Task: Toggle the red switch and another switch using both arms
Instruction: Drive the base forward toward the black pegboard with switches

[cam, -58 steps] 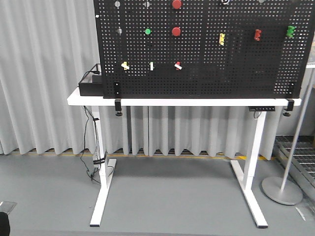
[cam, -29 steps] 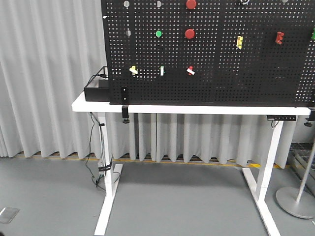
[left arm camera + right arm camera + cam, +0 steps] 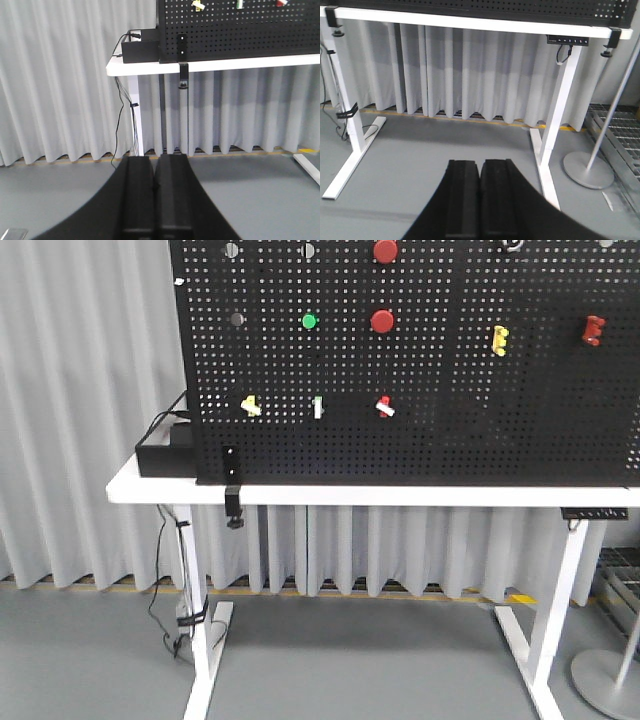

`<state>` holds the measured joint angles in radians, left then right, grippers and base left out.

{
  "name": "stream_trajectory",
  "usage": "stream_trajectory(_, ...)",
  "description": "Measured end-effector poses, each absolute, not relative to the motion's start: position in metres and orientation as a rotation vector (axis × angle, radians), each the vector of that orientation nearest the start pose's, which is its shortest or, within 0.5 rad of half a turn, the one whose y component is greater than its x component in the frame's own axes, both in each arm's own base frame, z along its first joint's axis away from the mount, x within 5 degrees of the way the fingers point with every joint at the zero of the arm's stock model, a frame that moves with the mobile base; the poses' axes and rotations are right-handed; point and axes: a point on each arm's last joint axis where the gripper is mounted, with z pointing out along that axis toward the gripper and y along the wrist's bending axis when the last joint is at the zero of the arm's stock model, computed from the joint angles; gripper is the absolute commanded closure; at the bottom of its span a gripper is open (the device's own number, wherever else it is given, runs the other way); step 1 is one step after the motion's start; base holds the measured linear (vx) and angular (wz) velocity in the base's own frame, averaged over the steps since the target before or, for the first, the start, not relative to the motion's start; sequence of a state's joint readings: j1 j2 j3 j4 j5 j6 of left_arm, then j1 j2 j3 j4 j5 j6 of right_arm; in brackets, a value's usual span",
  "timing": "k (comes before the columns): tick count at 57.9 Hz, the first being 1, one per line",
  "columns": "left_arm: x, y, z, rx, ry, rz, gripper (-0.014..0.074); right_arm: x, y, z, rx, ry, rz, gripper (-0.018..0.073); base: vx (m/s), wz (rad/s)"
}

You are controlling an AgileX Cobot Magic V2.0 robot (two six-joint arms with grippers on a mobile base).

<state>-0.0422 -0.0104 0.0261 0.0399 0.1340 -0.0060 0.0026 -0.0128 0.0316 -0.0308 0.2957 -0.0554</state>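
- At the far left of the smooth white table (image 3: 130,483) you have a boxy matte black case (image 3: 165,455) that sits against the board's left edge.
- The pegboard (image 3: 450,430) is a flat black sheet with an even grid of holes. It stands upright on the table, and a black clamp (image 3: 234,505) grips the table's front edge below it.
- Low on the board's left part sits the cream switch (image 3: 250,405), a small stubby pale-yellow toggle.
- Just right of it is a slim upright white toggle (image 3: 318,407).
- Next in the same row is the red switch (image 3: 385,406), small, with a short white-tipped lever slanting down to the right. It lies directly below a round glossy red button (image 3: 382,320).
- Your left gripper (image 3: 156,165) has its two flat matte black fingers pressed side by side with only a seam between them. It holds nothing and is low over the grey floor, well apart from the board.
- Your right gripper (image 3: 480,167) is the same, fingers together and empty, facing the white table legs and the pleated grey curtain (image 3: 445,70).
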Motion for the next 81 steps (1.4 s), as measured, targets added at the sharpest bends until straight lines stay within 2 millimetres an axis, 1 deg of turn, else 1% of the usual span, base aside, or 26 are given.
stream_trajectory(54,0.0565,-0.0019,0.1928,0.063,1.632,0.002,0.0594,0.0544,-0.0007,0.1765,-0.072,1.796,-0.067,0.0566,0.38,-0.03)
stream_trajectory(81,0.0565,-0.0019,0.1928,0.063,1.632,0.002,0.0594,0.0544,-0.0007,0.1765,-0.072,1.796,-0.067,0.0566,0.23,0.0)
